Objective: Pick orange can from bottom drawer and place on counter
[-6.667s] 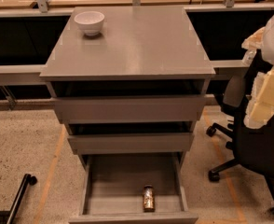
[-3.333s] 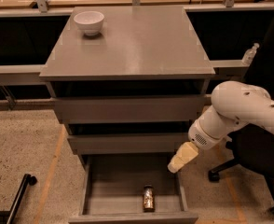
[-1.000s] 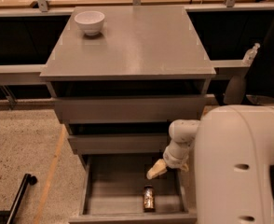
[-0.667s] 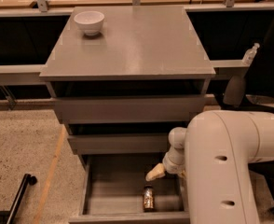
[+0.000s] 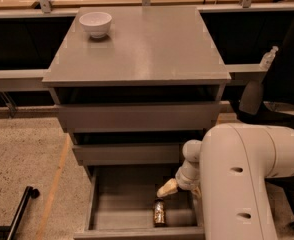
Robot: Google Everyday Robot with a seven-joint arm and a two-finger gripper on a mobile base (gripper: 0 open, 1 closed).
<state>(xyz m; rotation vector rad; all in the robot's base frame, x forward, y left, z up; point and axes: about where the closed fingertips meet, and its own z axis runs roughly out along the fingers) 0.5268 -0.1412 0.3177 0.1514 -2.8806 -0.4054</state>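
Note:
The orange can (image 5: 159, 212) lies on the floor of the open bottom drawer (image 5: 122, 204), near its front right. My gripper (image 5: 168, 188) hangs inside the drawer, just above and slightly right of the can, apart from it. The white arm (image 5: 242, 179) fills the lower right of the camera view. The grey counter (image 5: 142, 44) tops the drawer unit.
A white bowl (image 5: 96, 23) stands at the counter's back left. Two grey drawer fronts (image 5: 137, 116) sit above the open drawer. A black office chair (image 5: 282, 94) is at the right. A black pole (image 5: 17, 211) lies on the speckled floor at the left.
The arm has come in from the right and down into the bottom drawer; the gripper now sits lower, close above the can. The can has not moved.

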